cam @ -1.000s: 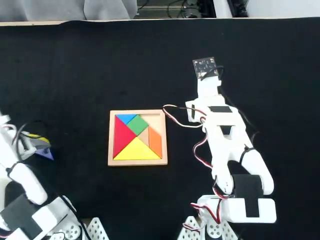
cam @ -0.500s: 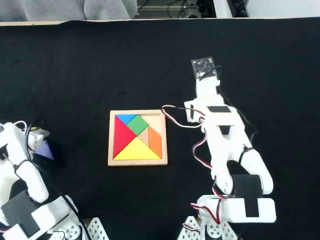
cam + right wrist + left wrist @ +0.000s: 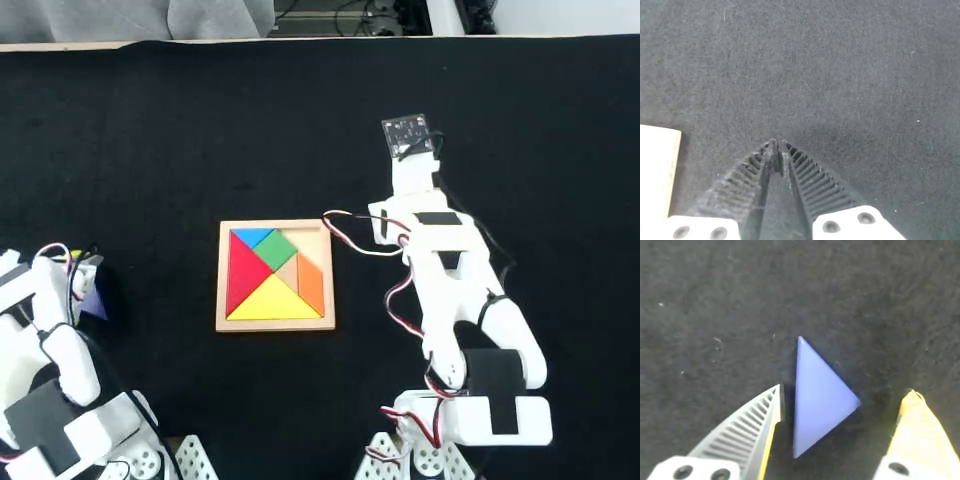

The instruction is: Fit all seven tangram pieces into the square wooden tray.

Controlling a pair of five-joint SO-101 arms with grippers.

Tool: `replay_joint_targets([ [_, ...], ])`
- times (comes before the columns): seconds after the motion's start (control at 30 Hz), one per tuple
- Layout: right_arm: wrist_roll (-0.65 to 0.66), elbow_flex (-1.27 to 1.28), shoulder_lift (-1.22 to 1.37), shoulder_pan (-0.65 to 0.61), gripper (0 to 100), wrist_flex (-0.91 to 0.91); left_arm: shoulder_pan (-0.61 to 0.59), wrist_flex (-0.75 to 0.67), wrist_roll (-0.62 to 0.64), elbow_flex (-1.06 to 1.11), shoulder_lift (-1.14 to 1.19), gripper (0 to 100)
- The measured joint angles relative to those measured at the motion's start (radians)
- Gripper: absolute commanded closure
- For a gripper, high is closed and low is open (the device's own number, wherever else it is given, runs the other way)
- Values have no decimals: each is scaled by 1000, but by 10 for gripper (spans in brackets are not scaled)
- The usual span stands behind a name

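The square wooden tray [image 3: 222, 322] lies at the table's centre and holds blue, green, red, yellow and orange pieces; a tan triangular patch [image 3: 289, 271] shows among them. A purple triangle [image 3: 95, 305] lies flat on the black cloth far left of the tray. My left gripper [image 3: 845, 397] is open just above that triangle [image 3: 817, 405], one finger [image 3: 771, 402] on either side, not touching it. My right gripper [image 3: 775, 147] is shut and empty over bare cloth, close to a corner of the tray [image 3: 657, 170].
The right arm [image 3: 440, 260] stretches along the tray's right side, with a red and white cable [image 3: 345, 232] looping near the tray's far right corner. Black cloth covers the whole table. The left arm's base [image 3: 60, 420] stands at the near left corner.
The left arm has swung a little toward the tray and its gripper now straddles the purple triangle. The right arm has stayed still.
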Motion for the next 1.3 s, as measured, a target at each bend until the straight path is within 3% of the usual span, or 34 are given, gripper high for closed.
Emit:
replay_joint_targets([
  [0.2,0,0,0,0,987,0,5,0,0,6,0,795],
  [0.83,0,0,0,0,987,0,2,5,-34,6,0,812],
  [1.03,0,0,0,0,987,0,49,253,-49,-141,0,872],
  [1.3,0,0,0,0,987,0,308,566,-52,-443,0,873],
])
